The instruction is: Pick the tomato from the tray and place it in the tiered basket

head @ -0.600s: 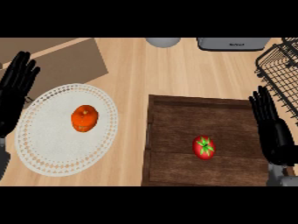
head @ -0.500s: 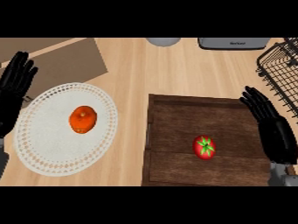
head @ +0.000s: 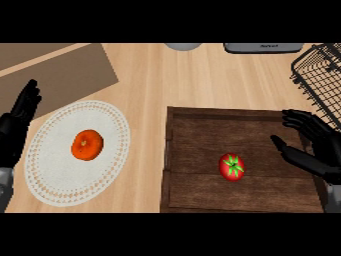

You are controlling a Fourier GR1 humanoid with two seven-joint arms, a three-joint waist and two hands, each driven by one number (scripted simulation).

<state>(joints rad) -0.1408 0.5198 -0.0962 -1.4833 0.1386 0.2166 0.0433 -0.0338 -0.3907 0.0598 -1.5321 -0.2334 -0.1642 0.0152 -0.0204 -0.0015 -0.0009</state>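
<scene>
tomato [head: 232,166] on tray [head: 202,125] | right hand [head: 328,152] beside, fingers spread | orange [head: 87,144] on plate [head: 62,185]

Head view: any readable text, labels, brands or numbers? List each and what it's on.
Grey appliance at the top edge: a short dark marking on its front, too small and blurred to read.
Tray, tomato, plate, basket: no text visible.
</scene>
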